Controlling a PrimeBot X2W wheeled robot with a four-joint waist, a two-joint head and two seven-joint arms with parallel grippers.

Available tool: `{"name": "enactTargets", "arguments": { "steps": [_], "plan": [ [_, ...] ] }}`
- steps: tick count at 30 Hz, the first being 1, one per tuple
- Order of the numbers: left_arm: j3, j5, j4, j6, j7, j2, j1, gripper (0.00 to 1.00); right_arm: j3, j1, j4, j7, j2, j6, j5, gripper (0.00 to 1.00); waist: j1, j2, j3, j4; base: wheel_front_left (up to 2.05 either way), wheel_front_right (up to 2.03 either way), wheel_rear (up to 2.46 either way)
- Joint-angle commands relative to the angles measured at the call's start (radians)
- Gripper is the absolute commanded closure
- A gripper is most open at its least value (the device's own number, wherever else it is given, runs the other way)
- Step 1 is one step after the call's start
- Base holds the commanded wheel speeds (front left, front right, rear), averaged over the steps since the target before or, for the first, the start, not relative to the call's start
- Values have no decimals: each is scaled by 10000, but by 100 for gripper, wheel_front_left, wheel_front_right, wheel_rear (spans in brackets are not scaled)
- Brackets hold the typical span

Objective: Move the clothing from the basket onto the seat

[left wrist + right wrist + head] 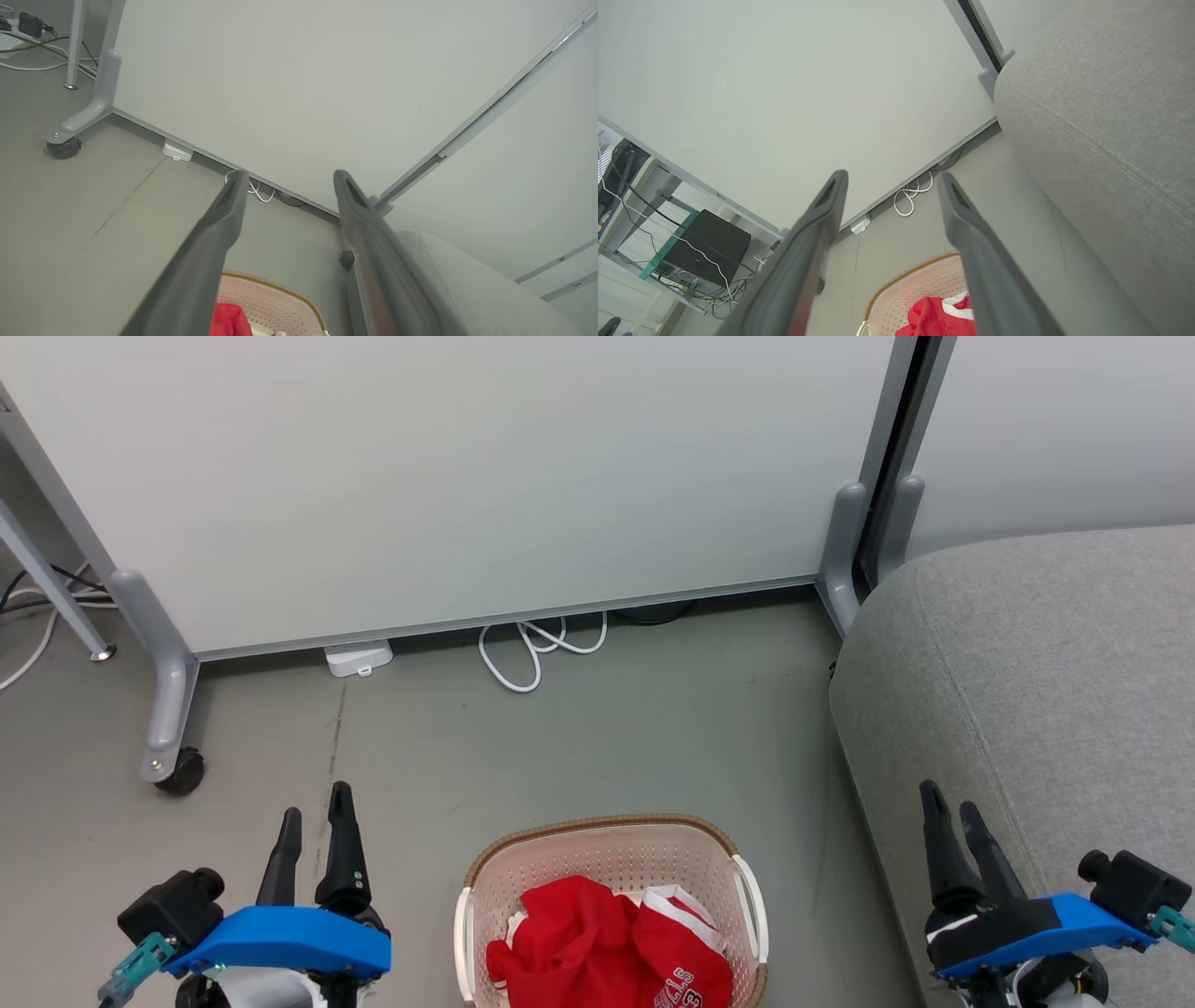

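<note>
The cream perforated basket with a brown rim stands on the floor at the bottom middle of the head view. Inside it lies the red clothing with white trim, crumpled, white lettering showing on one piece. The grey seat fills the right side. My left gripper hangs open to the left of the basket, nothing between its fingers. My right gripper is open to the right of the basket, over the seat's front edge. In the left wrist view the basket and clothing lie below the open left gripper. In the right wrist view the basket, clothing and seat show past the open right gripper.
A white partition panel on wheeled grey feet stands behind the basket. A white cable loop and a small white box lie at its base. Bare grey floor separates the basket from the panel.
</note>
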Motion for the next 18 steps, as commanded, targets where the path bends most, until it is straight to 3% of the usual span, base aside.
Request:
{"name": "enactTargets", "arguments": {
  "steps": [1,18],
  "plan": [
    [-27,283,-59,33,-85,70,-219,0,29,-277,-63,-88,-83,16,-272,0,0,0,-1,-3,0,0,0],
    [-213,2126,225,14,-549,75,-231,0,70,-402,367,-551,-100,19,-2021,0,0,0,-37,21,0,0,0]
  ]
}}
